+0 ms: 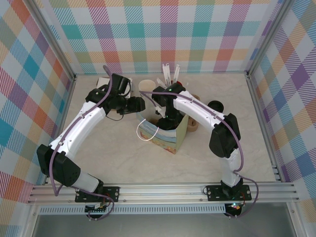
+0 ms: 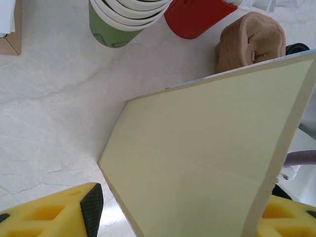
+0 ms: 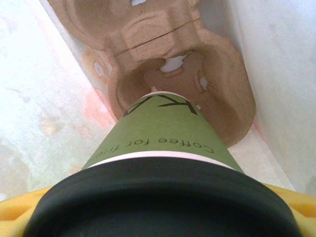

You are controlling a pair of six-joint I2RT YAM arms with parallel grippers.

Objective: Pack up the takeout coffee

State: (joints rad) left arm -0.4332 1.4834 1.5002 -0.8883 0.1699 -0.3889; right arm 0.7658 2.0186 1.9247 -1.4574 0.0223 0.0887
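The takeout coffee (image 3: 163, 133) is a green paper cup with a black lid. My right gripper (image 3: 158, 212) is shut on it near the lid, yellow fingers showing on both sides. The cup's base sits at a socket of the brown pulp carrier (image 3: 148, 44) inside the paper bag (image 1: 165, 138); whether it rests fully in the socket I cannot tell. From above, my right gripper (image 1: 165, 117) reaches down into the bag's mouth. My left gripper (image 1: 139, 104) is at the bag's upper left corner. In the left wrist view it (image 2: 182, 212) stands open, with the bag's cream wall (image 2: 207, 148) between its fingers.
A stack of lidless green cups (image 2: 118, 19) and a red holder (image 2: 197, 17) stand behind the bag. Another brown pulp carrier (image 2: 252, 39) lies by the bag's far side. Loose black lids (image 1: 215, 105) sit to the right, and white straws (image 1: 170, 74) stand at the back.
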